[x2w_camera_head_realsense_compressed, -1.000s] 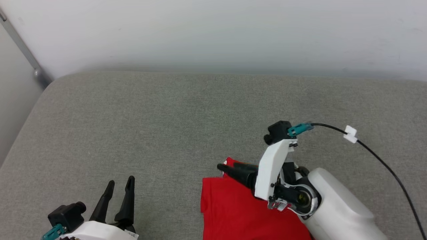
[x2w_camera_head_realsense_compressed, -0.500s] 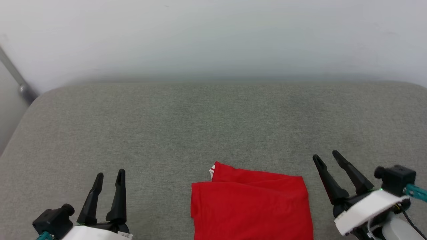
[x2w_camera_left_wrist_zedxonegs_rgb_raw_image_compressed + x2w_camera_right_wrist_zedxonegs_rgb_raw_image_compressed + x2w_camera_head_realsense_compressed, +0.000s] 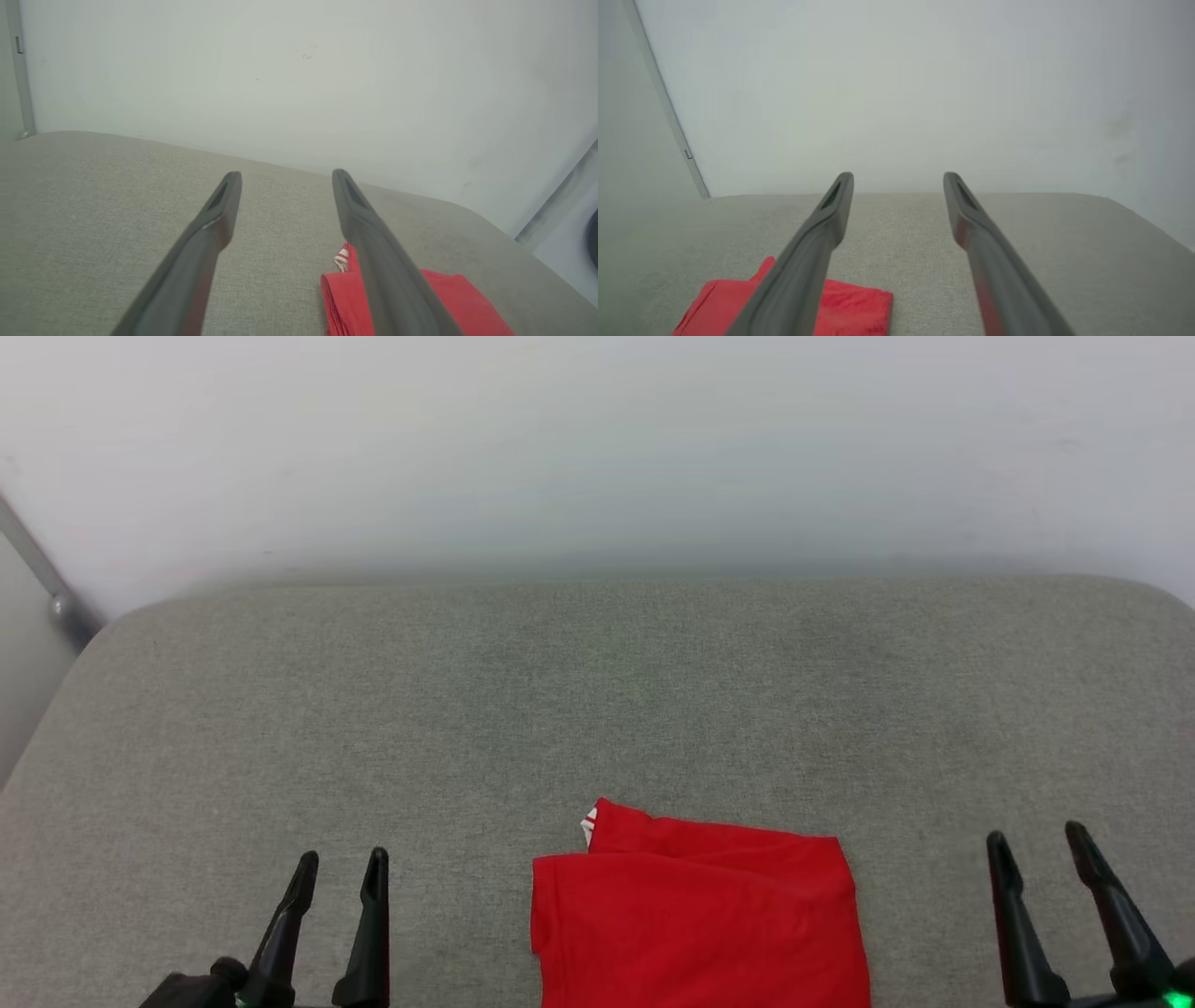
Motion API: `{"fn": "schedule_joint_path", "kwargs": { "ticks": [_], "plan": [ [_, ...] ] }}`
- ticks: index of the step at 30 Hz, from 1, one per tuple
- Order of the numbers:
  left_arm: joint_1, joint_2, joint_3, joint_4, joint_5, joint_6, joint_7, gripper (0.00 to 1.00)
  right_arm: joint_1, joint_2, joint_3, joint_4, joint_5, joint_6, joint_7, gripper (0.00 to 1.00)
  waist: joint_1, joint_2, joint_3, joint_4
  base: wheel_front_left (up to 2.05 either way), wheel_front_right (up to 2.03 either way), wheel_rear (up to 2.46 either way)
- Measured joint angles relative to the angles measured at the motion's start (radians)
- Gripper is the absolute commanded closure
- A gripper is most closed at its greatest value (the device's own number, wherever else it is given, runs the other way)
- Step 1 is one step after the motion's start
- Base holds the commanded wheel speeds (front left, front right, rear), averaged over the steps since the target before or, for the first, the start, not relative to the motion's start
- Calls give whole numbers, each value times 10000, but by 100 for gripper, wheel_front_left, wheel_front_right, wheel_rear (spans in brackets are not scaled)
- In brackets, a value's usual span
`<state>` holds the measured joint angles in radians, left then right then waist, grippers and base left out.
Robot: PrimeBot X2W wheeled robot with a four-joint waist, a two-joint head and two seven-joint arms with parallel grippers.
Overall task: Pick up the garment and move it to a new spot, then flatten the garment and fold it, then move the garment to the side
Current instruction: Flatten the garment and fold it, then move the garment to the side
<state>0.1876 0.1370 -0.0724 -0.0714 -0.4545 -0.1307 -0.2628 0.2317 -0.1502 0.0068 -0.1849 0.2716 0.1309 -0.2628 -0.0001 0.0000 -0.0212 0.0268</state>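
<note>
The garment (image 3: 695, 924) lies folded into a compact red rectangle at the near middle of the grey cushion, with a bit of red-white striped trim (image 3: 589, 824) peeking out at its far left corner. The print is hidden. My left gripper (image 3: 341, 868) stands open at the lower left, well clear of the cloth. My right gripper (image 3: 1036, 835) stands open at the lower right, also apart from it. The garment (image 3: 434, 298) lies low and right of my empty left gripper (image 3: 286, 175) in the left wrist view. In the right wrist view the garment (image 3: 850, 305) lies low and left of my open right gripper (image 3: 899, 176).
The grey fabric cushion (image 3: 523, 709) spreads wide around the garment, with a rounded far edge against a pale wall (image 3: 597, 448). A grey metal strip (image 3: 42, 583) runs down the wall at the far left.
The right arm has pulled back off the garment's far edge to the lower right and now stands open. The left gripper sank lower in the picture. The camera shifted; the garment stays folded.
</note>
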Motion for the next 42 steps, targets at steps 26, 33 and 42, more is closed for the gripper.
{"fn": "schedule_joint_path", "kwargs": {
  "ticks": [26,33,42],
  "plan": [
    [1106,-815,1030,-665,955,0,0,0,1450,911,-575,-612,-1218,2,-2,0,0,0,26,-50,0,0,0],
    [1041,-828,1012,-571,930,0,0,0,1375,918,-535,-537,-1218,0,-2,0,1,0,69,-57,0,0,0],
    [984,-834,1001,-479,895,0,0,0,1366,934,-571,-458,-1218,0,-2,0,2,0,73,-45,0,0,0]
  ]
}}
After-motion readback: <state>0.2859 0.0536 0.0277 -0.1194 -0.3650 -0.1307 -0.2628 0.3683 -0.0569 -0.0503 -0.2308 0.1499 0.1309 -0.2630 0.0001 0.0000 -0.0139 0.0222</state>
